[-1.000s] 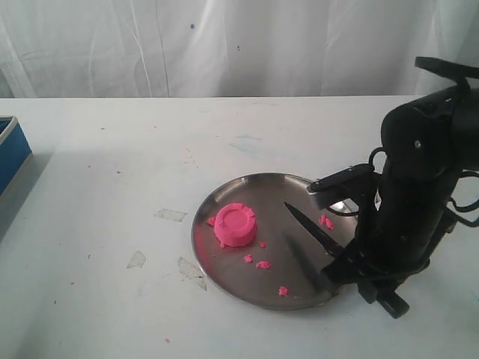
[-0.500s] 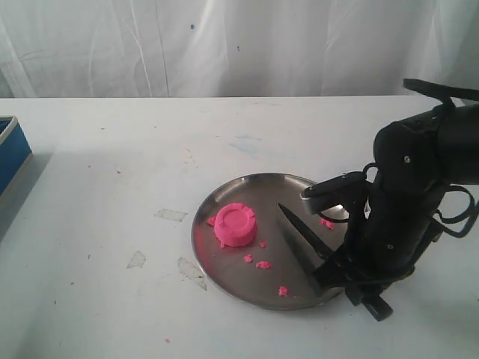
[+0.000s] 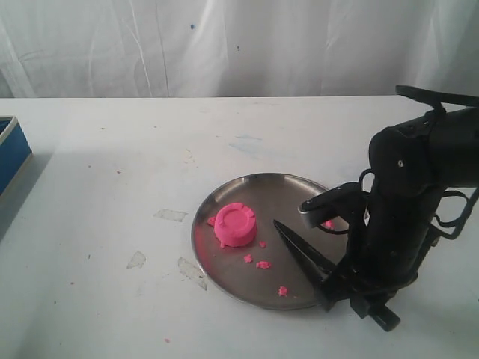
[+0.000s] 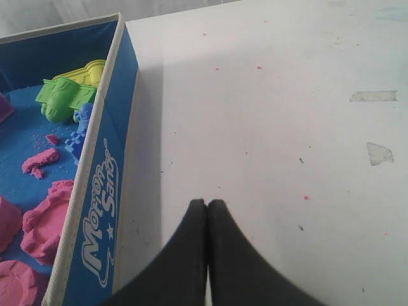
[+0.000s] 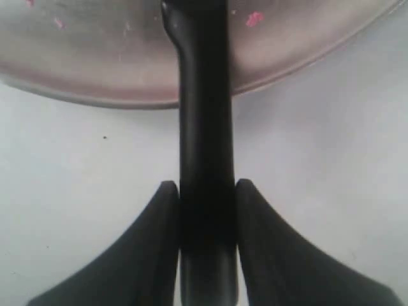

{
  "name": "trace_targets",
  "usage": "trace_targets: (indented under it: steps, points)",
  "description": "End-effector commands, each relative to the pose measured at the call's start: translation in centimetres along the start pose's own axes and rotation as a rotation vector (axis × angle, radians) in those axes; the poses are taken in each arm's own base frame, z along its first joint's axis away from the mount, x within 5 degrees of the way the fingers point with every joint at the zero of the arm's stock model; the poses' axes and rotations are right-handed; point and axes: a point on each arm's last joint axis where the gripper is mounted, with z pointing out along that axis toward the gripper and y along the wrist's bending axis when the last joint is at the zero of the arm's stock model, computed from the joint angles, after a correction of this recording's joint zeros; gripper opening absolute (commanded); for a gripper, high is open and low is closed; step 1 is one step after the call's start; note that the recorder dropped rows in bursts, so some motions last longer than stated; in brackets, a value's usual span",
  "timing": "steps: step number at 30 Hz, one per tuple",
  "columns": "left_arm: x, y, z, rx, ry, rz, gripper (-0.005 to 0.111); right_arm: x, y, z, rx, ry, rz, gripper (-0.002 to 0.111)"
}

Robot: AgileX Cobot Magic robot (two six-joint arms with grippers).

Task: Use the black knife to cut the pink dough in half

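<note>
Knife in hand, cut not yet begun — that looks like the step. Dough (image 3: 235, 224) whole, a ridged pink puck on the left part of the plate (image 3: 262, 185), with pink crumbs (image 3: 262, 264) scattered beside it toward the near rim. Knife (image 3: 303, 256) slanting up from the near right rim, tip pointing at the dough but well short of it, blade down at the plate.

Next move, by judgement: open the right gripper to set the knife down on the plate and its rim, then grip it again. The cut needs the edge centred, or the halves come out uneven; needs a firm hold too, since soft dough may drag or stick and the plate could slide.

Right gripper (image 5: 204, 210) closed narrow on the knife handle (image 5: 204, 159), a finger pressed against each side, the handle running out between them toward the plate rim. In the exterior view, right gripper (image 3: 352, 292) low at the near right edge of the plate.

Left gripper (image 4: 206, 223) pinched together on nothing, fingertips touching, above bare table (image 4: 268, 115) just beside a blue box (image 4: 105, 172) of moulds and pink sand — well away from the work.
</note>
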Motion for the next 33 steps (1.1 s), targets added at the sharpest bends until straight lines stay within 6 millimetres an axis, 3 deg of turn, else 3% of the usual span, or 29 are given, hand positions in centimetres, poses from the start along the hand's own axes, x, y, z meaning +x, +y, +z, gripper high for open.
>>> trace_targets:
  steps: [1,8,16,23,26,33]
  points:
    - [0.1,0.0,0.0,0.002,-0.003,-0.016,0.000,-0.1,0.0,0.5,-0.003,0.006,-0.015,0.027]
    - [0.1,0.0,0.0,0.002,-0.003,-0.016,0.000,-0.3,0.0,0.5,-0.001,-0.010,-0.035,0.028]
    - [0.1,0.0,0.0,0.002,-0.003,-0.016,0.000,-0.3,0.0,0.5,-0.001,-0.010,-0.049,0.046]
    - [0.1,0.0,0.0,0.002,-0.003,-0.016,0.000,-0.5,0.0,0.3,0.001,-0.023,-0.051,0.046]
    - [0.1,0.0,0.0,0.002,-0.003,-0.016,0.000,-0.8,0.0,-1.2,0.003,-0.044,-0.051,0.046]
    - [0.1,0.0,0.0,0.002,-0.003,-0.016,0.000,-0.1,0.1,-7.8,0.014,-0.261,-0.047,0.046]
